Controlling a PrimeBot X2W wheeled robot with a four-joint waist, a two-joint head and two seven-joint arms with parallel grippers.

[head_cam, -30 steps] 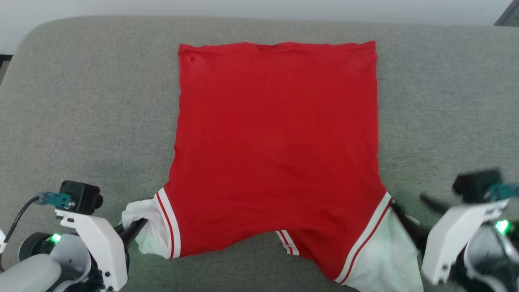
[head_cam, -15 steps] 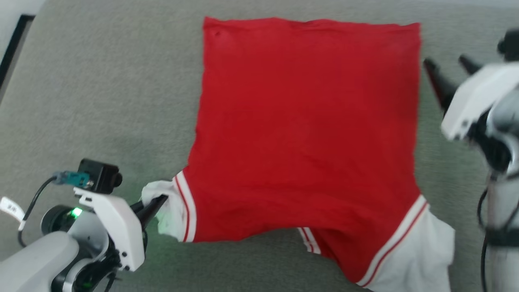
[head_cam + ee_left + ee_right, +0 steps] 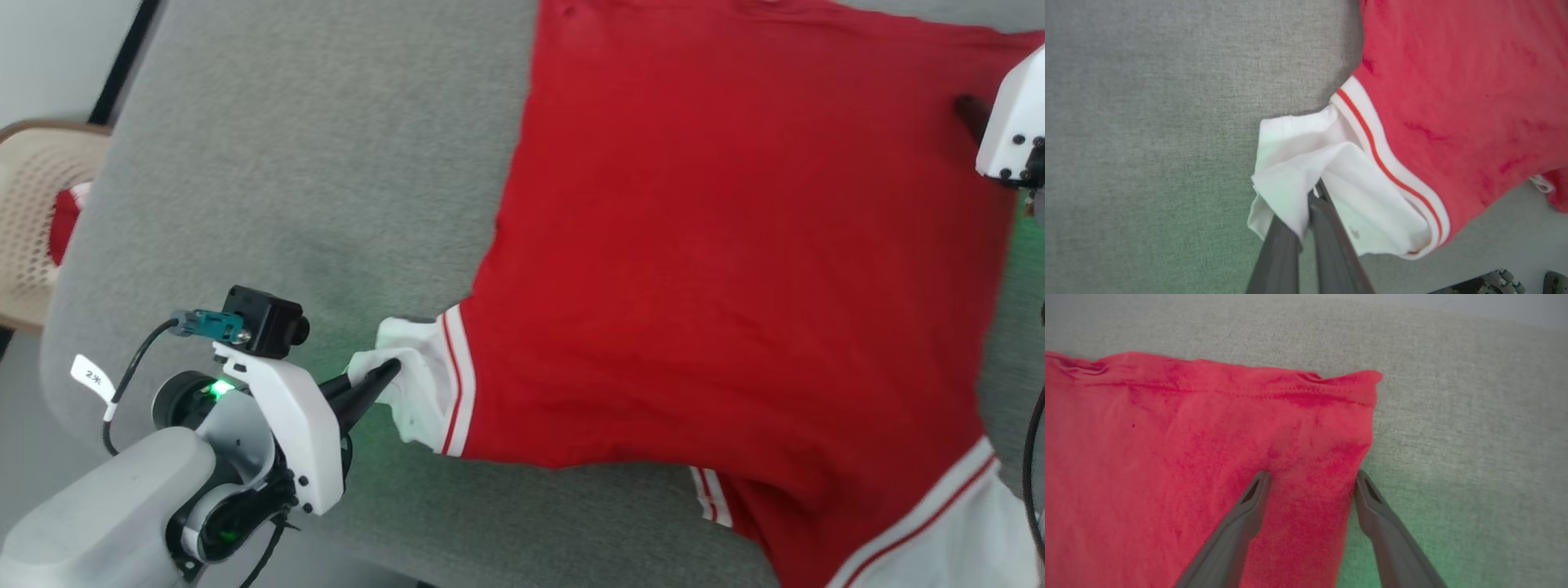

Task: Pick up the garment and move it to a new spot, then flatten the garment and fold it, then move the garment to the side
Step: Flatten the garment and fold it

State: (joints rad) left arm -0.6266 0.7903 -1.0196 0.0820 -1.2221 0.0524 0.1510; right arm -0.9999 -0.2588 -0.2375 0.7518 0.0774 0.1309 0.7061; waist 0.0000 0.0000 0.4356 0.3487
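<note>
Garment cropped by head view's top, right, bottom; right end effector seemingly mostly off-frame.

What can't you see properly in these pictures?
Garment: lower-right white sleeve cut off by the head view's edges.
Left gripper: fingertips buried in sleeve folds, left wrist view.
Right gripper: right wrist view cannot show whether its open fingers touch the cloth.
Basket: cut off by head view's left edge.

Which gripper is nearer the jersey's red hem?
Right. The right gripper, open, straddles the garment's side edge beside the hem; left gripper is shut on the white sleeve at the opposite end.
</note>
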